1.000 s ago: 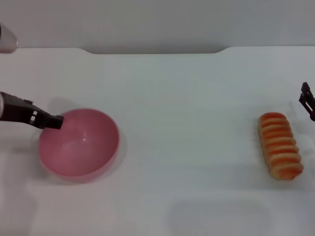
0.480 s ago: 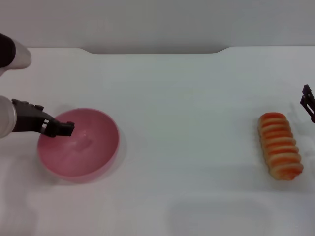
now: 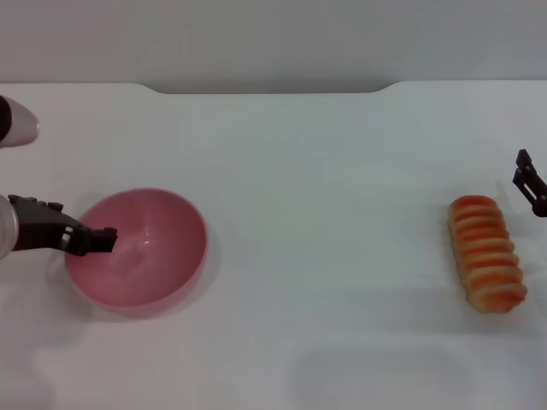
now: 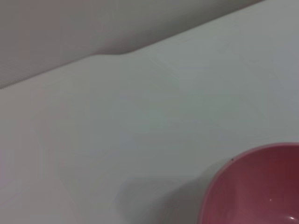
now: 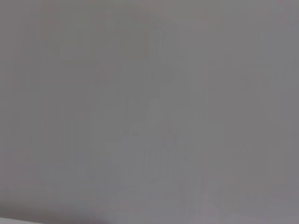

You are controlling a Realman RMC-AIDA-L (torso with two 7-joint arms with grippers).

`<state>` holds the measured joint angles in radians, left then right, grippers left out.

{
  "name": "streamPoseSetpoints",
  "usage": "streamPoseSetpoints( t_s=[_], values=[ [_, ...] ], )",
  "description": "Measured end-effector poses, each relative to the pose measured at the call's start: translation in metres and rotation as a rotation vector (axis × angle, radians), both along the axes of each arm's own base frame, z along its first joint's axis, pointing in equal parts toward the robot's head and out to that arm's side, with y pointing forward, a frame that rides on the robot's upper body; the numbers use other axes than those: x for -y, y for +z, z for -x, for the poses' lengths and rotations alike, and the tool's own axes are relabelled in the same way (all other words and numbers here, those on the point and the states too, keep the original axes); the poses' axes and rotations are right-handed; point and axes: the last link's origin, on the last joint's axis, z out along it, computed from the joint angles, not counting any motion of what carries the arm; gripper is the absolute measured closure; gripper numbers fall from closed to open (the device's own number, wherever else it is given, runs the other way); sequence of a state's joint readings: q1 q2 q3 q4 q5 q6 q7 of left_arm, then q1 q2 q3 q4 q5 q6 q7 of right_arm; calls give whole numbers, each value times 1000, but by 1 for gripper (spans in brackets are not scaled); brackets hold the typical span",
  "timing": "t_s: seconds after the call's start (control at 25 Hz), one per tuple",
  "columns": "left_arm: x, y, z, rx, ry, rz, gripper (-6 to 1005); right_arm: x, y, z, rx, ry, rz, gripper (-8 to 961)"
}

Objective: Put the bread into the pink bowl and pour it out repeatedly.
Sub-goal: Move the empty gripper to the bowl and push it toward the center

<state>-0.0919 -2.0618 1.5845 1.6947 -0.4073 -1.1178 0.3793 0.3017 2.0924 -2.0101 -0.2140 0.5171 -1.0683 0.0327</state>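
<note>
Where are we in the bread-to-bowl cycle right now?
Done: nothing that shows; the bread lies on the table at the robot's right, and the pink bowl sits upright and empty at its left. In hand: the left gripper is at the bowl's left rim, while the right gripper is just beyond the bread, holding nothing. Left: pick up the bread, drop it in, pour out.
</note>
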Motion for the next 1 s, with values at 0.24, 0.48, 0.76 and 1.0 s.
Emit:
streamPoseSetpoints(
  t_s=[0.24, 0.48, 0.76, 1.0],
  values=[
    [0, -8, 1, 5, -8, 9, 157, 0, 0, 1, -1, 3, 0, 118],
    [-1, -11, 0, 9, -8, 13, 158, 0, 0, 0, -3, 1, -1, 119],
    [-2, -12, 4, 16, 7, 5, 158, 0, 0, 1, -3, 4, -1, 119],
    [-2, -12, 6, 25, 30, -2, 249, -1, 0, 1, -3, 6, -2, 119]
  ],
)
